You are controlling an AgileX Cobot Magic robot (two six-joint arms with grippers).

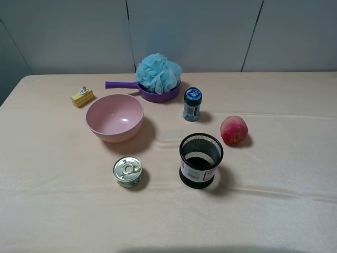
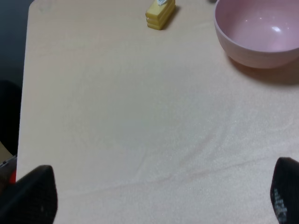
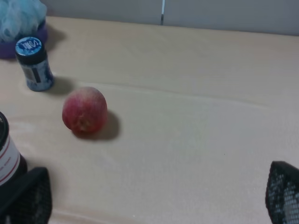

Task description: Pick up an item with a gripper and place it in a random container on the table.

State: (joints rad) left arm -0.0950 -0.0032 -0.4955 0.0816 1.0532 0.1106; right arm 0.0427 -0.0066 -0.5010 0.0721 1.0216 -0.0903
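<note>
The left gripper (image 2: pixel 163 196) has its jaws spread wide with nothing between them, only bare bench (image 2: pixel 140 116) cloth below, and beyond them lie a small yellow block (image 2: pixel 160 12) and the pink bowl (image 2: pixel 259 32), which is empty. The right gripper (image 3: pixel 159 196) likewise stands wide open and holds nothing; just beside one of its fingertips is the black mesh cup (image 3: pixel 8 156), and farther out sit the peach (image 3: pixel 85 110) and a small blue-capped bottle (image 3: pixel 33 64). In the high view neither arm appears. The light-blue bath pouf (image 1: pixel 157 73) sits in the purple frying pan (image 1: pixel 158 95) at the far side of the bench, filling the pan and bulging well above its rim. The pouf is a ruffled ball with no clear long axis; the pan's handle (image 1: pixel 121 84) points toward the left side of that view, roughly along the bench's far edge. The mesh cup looks empty and bears a white label with red lines, its writing too small to read. The bottle's label and cap print are also illegible. A sealed pull-tab tin (image 1: pixel 128 171) stands near the bowl.
</note>
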